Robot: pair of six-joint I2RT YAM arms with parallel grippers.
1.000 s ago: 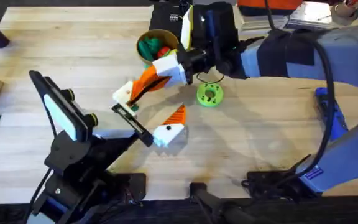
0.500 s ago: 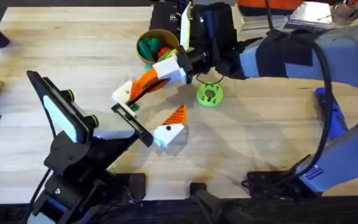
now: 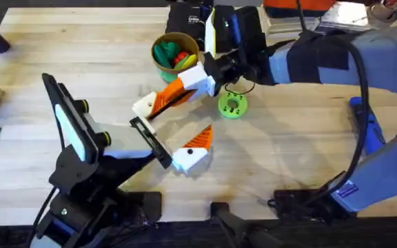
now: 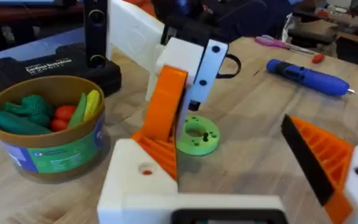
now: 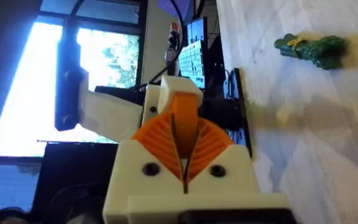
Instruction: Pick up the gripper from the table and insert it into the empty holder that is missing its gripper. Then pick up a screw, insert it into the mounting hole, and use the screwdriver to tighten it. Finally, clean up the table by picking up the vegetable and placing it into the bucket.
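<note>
Left hand [image 3: 193, 148] shifted slightly toward lime-green disc [image 3: 232, 105], pads spread, empty. Right hand [image 3: 158, 103] beside disc, pads pressed shut, nothing gripped. Vegetable [image 5: 311, 48] loose on desk [image 3: 302, 145]; bucket [image 3: 173, 53] behind disc. Cleanup pending.

From overhead I see my right gripper [image 3: 158, 105] reaching across the table, its white-and-orange fingers pressed together just below the bucket [image 3: 173, 52] (toy vegetables inside), with the lime-green disc [image 3: 232, 105] beside it.
</note>
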